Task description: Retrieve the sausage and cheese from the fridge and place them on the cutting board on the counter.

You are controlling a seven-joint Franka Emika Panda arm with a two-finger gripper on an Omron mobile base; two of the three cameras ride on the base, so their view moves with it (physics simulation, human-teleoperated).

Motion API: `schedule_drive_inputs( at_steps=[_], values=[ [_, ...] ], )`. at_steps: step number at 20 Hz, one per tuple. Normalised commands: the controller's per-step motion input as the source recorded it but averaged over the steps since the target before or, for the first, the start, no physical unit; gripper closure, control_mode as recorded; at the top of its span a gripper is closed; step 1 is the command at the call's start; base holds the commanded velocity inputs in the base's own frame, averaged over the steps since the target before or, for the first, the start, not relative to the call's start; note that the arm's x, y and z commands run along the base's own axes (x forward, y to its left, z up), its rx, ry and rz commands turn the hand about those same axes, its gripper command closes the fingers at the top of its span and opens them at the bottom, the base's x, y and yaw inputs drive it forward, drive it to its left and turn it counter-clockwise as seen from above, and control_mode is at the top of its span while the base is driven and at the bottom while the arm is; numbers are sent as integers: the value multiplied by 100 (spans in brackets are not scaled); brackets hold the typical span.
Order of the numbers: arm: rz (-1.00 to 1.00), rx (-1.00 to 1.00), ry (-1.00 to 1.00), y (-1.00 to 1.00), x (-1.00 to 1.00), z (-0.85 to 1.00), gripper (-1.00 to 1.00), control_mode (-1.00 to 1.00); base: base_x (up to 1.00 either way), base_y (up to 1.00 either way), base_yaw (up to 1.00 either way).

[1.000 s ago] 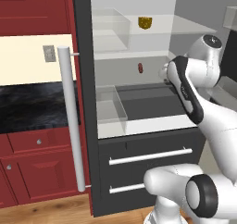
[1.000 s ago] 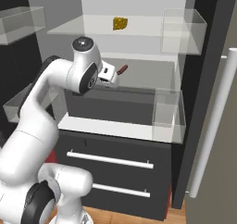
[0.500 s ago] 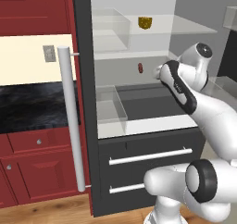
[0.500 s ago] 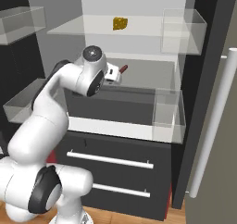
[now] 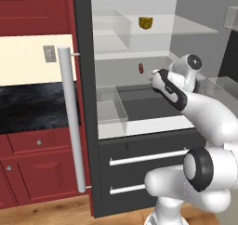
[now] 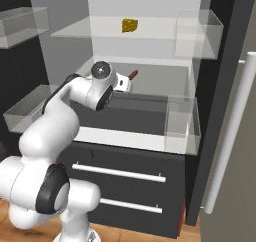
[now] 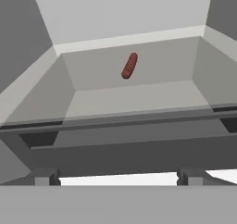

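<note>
Tool (image 7: 115, 177) fully open, empty, aimed into fridge (image 5: 86, 103) at sausage (image 7: 129, 65) far back; cheese (image 5: 145, 23) on shelf above.

Rendered kitchen: tall dark grey open fridge (image 5: 86, 103), red panelled cabinets (image 5: 32, 168) with silver knobs, glossy black marbled counter (image 5: 32, 109).

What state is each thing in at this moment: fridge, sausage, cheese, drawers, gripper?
fridge: door open, pale interior exposed.
sausage: lying on the middle shelf towards the back, not gripped.
cheese: resting on the upper shelf, untouched.
lower drawers: both closed.
gripper: open, empty, pointed at the sausage, short of it.
</note>
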Motion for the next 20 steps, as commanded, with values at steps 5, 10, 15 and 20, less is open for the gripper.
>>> schedule_drive_inputs(
  at_steps=[5,10,15,20],
  values=[
    [-4,0,0,0,48,5,-100,-100,0,0,0],
    [-1,0,5,0,50,2,-100,-100,0,0,0],
    [0,0,10,0,47,0,-100,-100,0,0,0],
    [0,0,12,0,47,0,-100,-100,0,0,0]
  ],
)
